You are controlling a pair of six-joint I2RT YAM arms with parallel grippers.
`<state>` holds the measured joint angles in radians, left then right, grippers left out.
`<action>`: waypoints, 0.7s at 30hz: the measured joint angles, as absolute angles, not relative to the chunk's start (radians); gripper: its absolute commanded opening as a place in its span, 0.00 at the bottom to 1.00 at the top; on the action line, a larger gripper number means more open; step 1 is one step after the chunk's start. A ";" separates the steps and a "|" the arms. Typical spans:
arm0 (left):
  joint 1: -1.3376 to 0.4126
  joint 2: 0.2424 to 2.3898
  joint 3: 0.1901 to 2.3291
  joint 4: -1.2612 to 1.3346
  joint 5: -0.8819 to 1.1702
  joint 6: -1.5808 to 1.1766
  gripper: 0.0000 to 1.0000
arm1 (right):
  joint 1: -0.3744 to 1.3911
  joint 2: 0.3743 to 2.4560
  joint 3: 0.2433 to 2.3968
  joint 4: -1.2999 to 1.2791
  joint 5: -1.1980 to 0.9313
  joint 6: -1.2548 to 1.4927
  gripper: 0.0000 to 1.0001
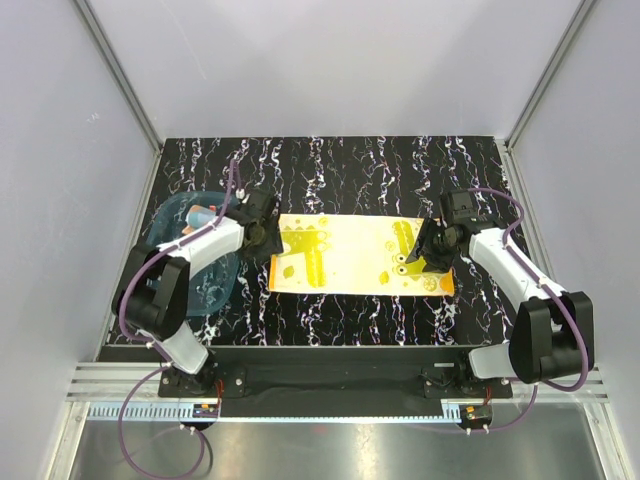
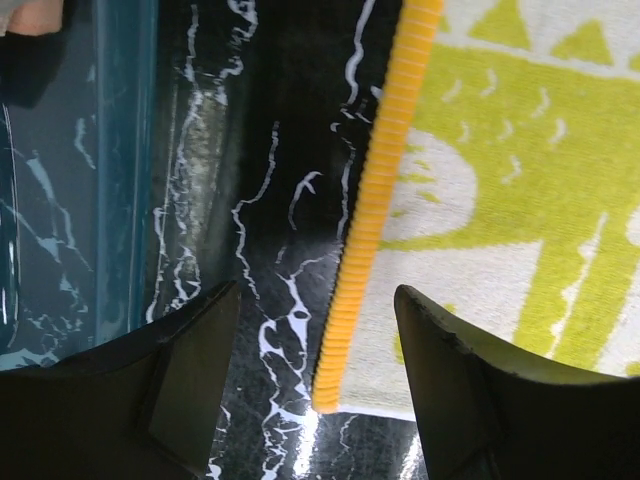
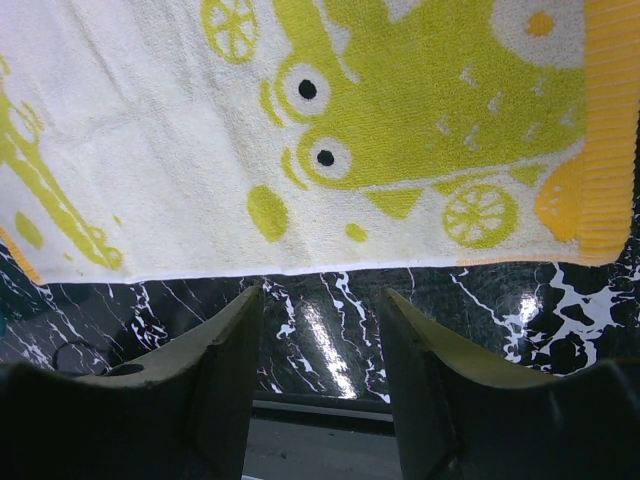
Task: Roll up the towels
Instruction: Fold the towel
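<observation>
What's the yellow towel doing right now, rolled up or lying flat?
Lying flat: the yellow towel lies fully spread on the table, no roll started.

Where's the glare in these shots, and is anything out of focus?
Right wrist view: bright glare patches on the glossy black table just below the sharp yellow towel; its own fingers are dark and soft. Left wrist view: a small reflection by the towel's orange corner, fingers likewise blurred. Top view: evenly lit, sharp, no strong glare.
</observation>
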<state>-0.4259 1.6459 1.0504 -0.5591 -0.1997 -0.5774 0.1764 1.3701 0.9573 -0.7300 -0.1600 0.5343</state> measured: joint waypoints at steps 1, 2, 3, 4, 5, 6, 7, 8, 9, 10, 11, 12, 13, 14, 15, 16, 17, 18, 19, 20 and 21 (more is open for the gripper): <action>-0.415 1.645 1.045 -0.557 -0.198 -0.572 0.68 | 0.176 1.370 0.958 -0.730 -0.160 0.534 0.56; -0.408 1.643 1.040 -0.557 -0.197 -0.567 0.68 | 0.176 1.371 0.959 -0.731 -0.160 0.533 0.56; -0.400 1.641 1.035 -0.559 -0.196 -0.563 0.67 | 0.176 1.373 0.961 -0.730 -0.160 0.532 0.56; -0.395 1.640 1.029 -0.559 -0.194 -0.558 0.67 | 0.176 1.375 0.963 -0.730 -0.160 0.531 0.56; -0.391 1.638 1.024 -0.559 -0.193 -0.553 0.66 | 0.176 1.378 0.966 -0.731 -0.160 0.530 0.56; -0.389 1.636 1.020 -0.561 -0.189 -0.552 0.66 | 0.176 1.380 0.969 -0.731 -0.159 0.530 0.56; -0.389 1.632 1.015 -0.559 -0.183 -0.550 0.65 | 0.176 1.383 0.974 -0.731 -0.159 0.528 0.56; -0.389 1.624 1.005 -0.556 -0.174 -0.549 0.65 | 0.176 1.387 0.979 -0.730 -0.159 0.527 0.56; -0.390 1.613 0.991 -0.553 -0.162 -0.550 0.64 | 0.176 1.391 0.984 -0.730 -0.159 0.527 0.56; -0.392 1.600 0.974 -0.548 -0.153 -0.550 0.64 | 0.176 1.393 0.988 -0.731 -0.159 0.527 0.56; -0.395 1.586 0.956 -0.546 -0.143 -0.551 0.64 | 0.176 1.395 0.991 -0.730 -0.158 0.527 0.56; -0.398 1.571 0.937 -0.546 -0.135 -0.555 0.64 | 0.176 1.397 0.994 -0.731 -0.158 0.526 0.56; -0.405 1.557 0.918 -0.546 -0.130 -0.559 0.63 | 0.176 1.398 0.997 -0.731 -0.155 0.523 0.56; -0.411 1.546 0.904 -0.545 -0.127 -0.562 0.63 | 0.176 1.401 0.999 -0.732 -0.154 0.520 0.56; -0.420 1.532 0.886 -0.545 -0.124 -0.567 0.63 | 0.176 1.402 1.002 -0.734 -0.151 0.519 0.56; -0.431 1.520 0.871 -0.545 -0.121 -0.575 0.63 | 0.176 1.404 1.004 -0.735 -0.150 0.517 0.56; -0.441 1.508 0.857 -0.545 -0.118 -0.581 0.63 | 0.176 1.405 1.005 -0.735 -0.149 0.516 0.56; -0.451 1.497 0.845 -0.545 -0.115 -0.585 0.63 | 0.176 1.406 1.006 -0.735 -0.148 0.514 0.56; -0.461 1.486 0.835 -0.544 -0.113 -0.593 0.63 | 0.176 1.406 1.006 -0.737 -0.148 0.512 0.56; -0.471 1.476 0.826 -0.542 -0.111 -0.600 0.63 | 0.176 1.406 1.006 -0.738 -0.148 0.512 0.56; -0.480 1.467 0.820 -0.542 -0.108 -0.605 0.62 | 0.176 1.406 1.006 -0.738 -0.148 0.511 0.56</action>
<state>-0.4797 1.4670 0.8196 -0.5415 -0.1081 -0.6052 0.1764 1.4055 1.0058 -0.7383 -0.1478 0.5114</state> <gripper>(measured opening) 0.631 0.559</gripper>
